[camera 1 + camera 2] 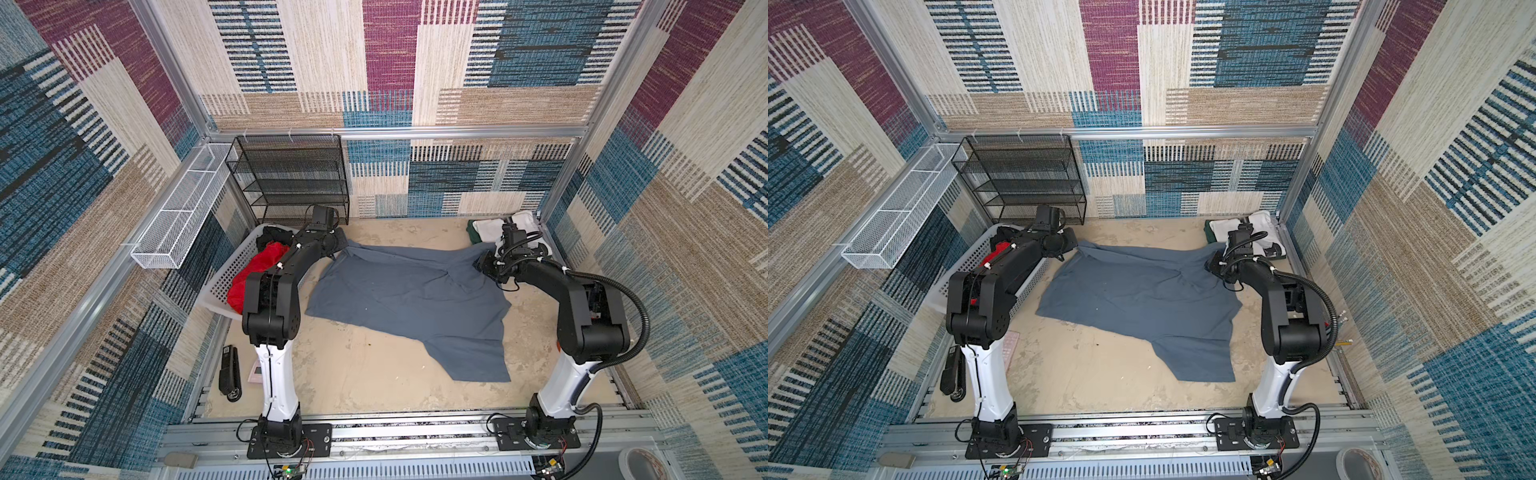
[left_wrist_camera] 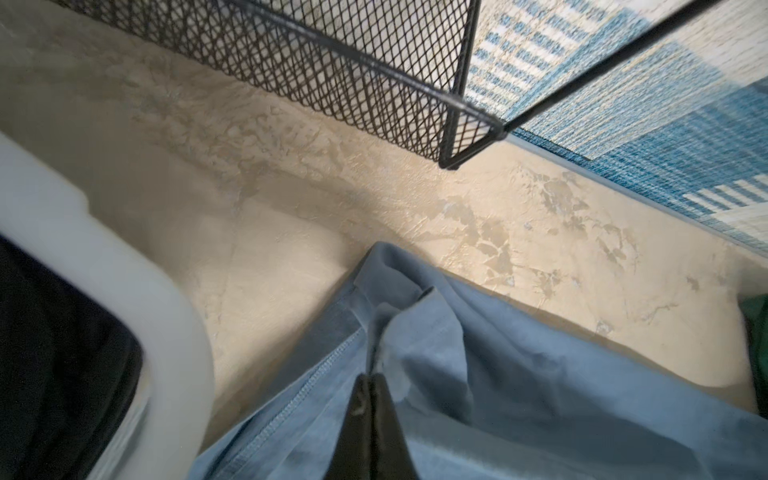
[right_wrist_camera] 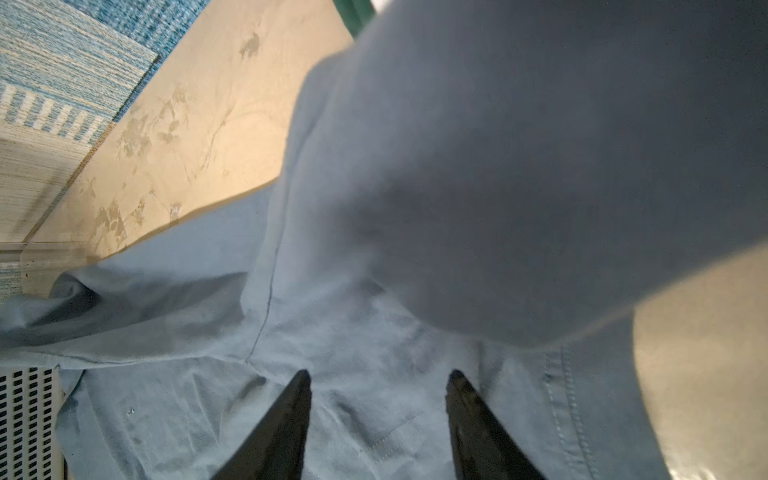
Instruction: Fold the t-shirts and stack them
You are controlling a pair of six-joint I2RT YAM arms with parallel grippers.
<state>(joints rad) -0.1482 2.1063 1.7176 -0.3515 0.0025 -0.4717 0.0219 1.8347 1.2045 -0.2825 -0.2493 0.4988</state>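
The slate-grey t-shirt (image 1: 407, 299) lies spread on the bench (image 1: 361, 374). Its far edge runs left to right between the two arms, and the body fans out toward the near right, where one flap reaches closest to the arm bases. That far edge is what the coming move turns on. Each end of it lies right at one end effector, so neither arm has to reach across.

The left end effector (image 2: 371, 376) is at the far-left corner of the shirt, just beside the white perforated basket (image 1: 232, 266). Its jaws are clenched on a gathered pinch of grey cloth beside a stitched hem. The cloth rises in a small ridge from the grip.

The right end effector (image 3: 378, 374) is at the far-right corner with its jaws apart and nothing pinched between them. Grey fabric lies directly under the gap, and a raised bulge of the same shirt sits just beyond the tips. Whether the tips touch the cloth cannot be told. In my judgement this side needs to close on the fabric before the edge can be lifted evenly.

Behind the right arm, at the far right of the bench, the white t-shirt with black patches (image 1: 494, 226) rests folded on the dark green t-shirt (image 1: 471, 233).
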